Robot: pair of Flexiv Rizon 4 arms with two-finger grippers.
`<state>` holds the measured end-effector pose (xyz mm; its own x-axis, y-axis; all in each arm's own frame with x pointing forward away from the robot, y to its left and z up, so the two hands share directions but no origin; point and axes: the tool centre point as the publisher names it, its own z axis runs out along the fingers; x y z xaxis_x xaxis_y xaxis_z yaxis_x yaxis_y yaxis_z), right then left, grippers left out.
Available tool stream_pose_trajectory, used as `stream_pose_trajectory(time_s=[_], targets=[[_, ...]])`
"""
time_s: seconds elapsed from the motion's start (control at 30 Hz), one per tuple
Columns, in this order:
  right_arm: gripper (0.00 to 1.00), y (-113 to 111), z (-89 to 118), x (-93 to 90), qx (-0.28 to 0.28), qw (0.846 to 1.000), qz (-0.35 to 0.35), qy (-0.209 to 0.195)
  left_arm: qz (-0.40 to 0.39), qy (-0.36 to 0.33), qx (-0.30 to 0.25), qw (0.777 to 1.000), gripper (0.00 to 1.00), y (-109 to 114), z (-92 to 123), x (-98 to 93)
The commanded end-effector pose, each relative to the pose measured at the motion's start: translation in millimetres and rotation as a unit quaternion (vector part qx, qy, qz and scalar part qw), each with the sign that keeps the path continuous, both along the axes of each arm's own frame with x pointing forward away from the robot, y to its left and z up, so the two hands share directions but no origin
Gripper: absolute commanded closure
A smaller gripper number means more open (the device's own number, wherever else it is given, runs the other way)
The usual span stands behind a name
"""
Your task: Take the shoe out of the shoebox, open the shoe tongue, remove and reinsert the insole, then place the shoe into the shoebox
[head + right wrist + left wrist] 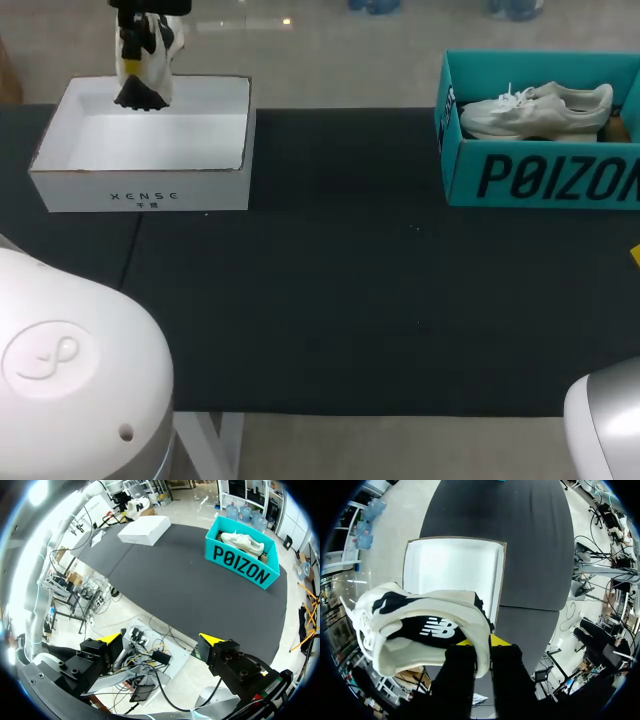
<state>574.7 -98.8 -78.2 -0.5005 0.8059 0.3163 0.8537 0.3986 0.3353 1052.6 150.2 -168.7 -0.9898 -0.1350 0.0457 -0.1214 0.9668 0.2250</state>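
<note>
- The left gripper [482, 642] hangs in the air over the far rim of the white shoebox [140, 185], fingers pointing down.
- Its two yellow tips stand only a narrow way apart, pinching a fold of the shoe's collar from both sides.
- The shoe [420, 630], cream with black patches, dangles from that grip above the shoebox's far wall and clear of the box floor.
- The shoebox itself sits open on the black table [330, 300], its plain white inside showing.
- The right gripper [160, 639] is held well away from the shoebox, out beyond the table's near edge and above the floor.
- Its fingers are spread wide and have hold of nothing.
- A teal box [540, 180] stands on the same far side of the table as the shoebox, well apart from it towards the right arm's side.
- A pale laced shoe [535, 108] lies on its side inside the teal box.
- Between the shoebox and the teal box only black table top shows.
- Nothing lies in the shoebox under the hanging shoe.
</note>
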Motion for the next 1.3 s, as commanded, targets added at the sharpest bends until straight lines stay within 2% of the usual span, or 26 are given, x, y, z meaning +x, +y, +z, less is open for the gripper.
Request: stream_pose_trajectory(time_s=[0.03, 0.1, 0.9, 1.07, 1.17, 1.3], targets=[[0.00, 0, 2, 2.1, -0.002, 1.000, 0.000, 0.003, -0.005, -0.003, -0.003, 1.000, 1.00, 6, 1, 17.4], [0.00, 0, 2, 2.1, -0.002, 1.000, 0.000, 0.003, 0.013, 0.002, 0.008, 1.000, 1.00, 9, 0, 24.6], [0.00, 0, 2, 2.1, -0.002, 1.000, 0.000, 0.003, 0.013, 0.002, 0.008, 1.000, 1.00, 9, 0, 24.6], [0.00, 0, 2, 2.1, -0.002, 1.000, 0.000, 0.003, -0.056, 0.005, 0.022, 0.998, 1.00, 18, 2, 31.6], [0.00, 0, 2, 2.1, -0.002, 1.000, 0.000, 0.003, -0.128, 0.012, 0.028, 0.991, 1.00, 25, 0, 37.5], [0.00, 0, 2, 2.1, -0.002, 1.000, 0.000, 0.003, -0.249, 0.011, 0.004, 0.968, 1.00, 36, 1, 43.2]])
